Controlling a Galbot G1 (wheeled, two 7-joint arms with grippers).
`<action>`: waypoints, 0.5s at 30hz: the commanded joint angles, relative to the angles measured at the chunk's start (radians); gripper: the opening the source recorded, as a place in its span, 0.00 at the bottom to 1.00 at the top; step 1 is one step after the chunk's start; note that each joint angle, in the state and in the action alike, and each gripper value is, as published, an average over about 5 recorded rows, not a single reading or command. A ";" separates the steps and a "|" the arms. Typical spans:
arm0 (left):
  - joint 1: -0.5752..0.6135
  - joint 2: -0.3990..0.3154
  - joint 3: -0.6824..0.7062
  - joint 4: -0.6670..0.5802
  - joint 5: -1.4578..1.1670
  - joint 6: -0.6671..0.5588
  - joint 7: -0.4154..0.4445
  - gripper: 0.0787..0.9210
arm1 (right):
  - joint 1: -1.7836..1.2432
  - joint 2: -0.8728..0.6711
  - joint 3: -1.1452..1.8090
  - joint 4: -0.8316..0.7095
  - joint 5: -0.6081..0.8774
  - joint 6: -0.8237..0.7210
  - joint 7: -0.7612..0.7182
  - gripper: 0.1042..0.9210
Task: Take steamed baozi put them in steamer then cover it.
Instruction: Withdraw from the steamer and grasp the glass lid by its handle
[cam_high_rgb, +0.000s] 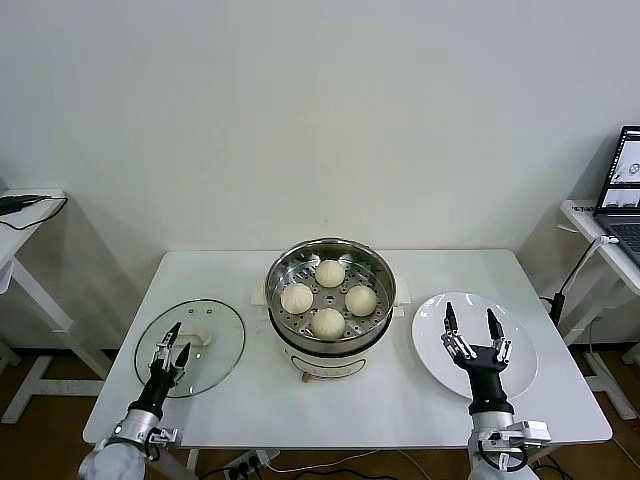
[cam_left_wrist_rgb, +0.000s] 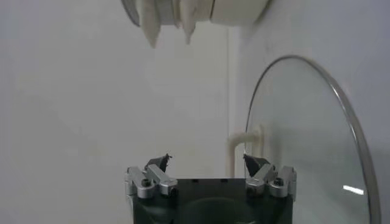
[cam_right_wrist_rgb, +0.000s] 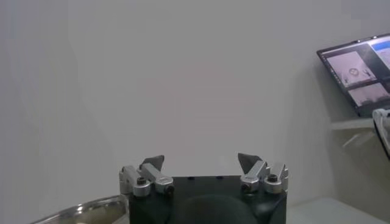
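Left gripper (cam_high_rgb: 172, 340): nearest the camera at the table's front left, it hovered over the glass lid (cam_high_rgb: 190, 348), close to the lid's white handle (cam_high_rgb: 198, 338); fingers spread apart, holding nothing. The left wrist view showed the same open fingers (cam_left_wrist_rgb: 157, 165) with the lid's rim curving beside them.
Glass lid: lay flat on the white table (cam_high_rgb: 340, 400), left of the steamer and apart from it.
Steamer (cam_high_rgb: 331, 297): stood uncovered at the table's middle on its white base.
Steamed baozi (cam_high_rgb: 328, 323): all four sat on the perforated tray inside the steamer, in a diamond pattern.
Plate (cam_high_rgb: 522, 371): white, lay right of the steamer, bare of buns.
Right gripper (cam_high_rgb: 472, 328): hung over the plate at the front right; fingers spread wide, holding nothing.
Laptop (cam_high_rgb: 625, 188): sat open on a side desk at far right.
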 joint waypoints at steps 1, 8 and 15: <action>-0.089 0.002 0.001 0.082 0.048 0.016 -0.015 0.88 | -0.004 0.005 0.003 -0.006 -0.004 0.004 -0.001 0.88; -0.116 -0.008 0.013 0.096 0.054 0.025 -0.012 0.88 | -0.002 0.008 0.000 -0.023 -0.018 0.011 -0.003 0.88; -0.148 -0.012 0.017 0.138 0.061 0.032 -0.014 0.88 | -0.005 0.009 0.001 -0.026 -0.026 0.016 -0.005 0.88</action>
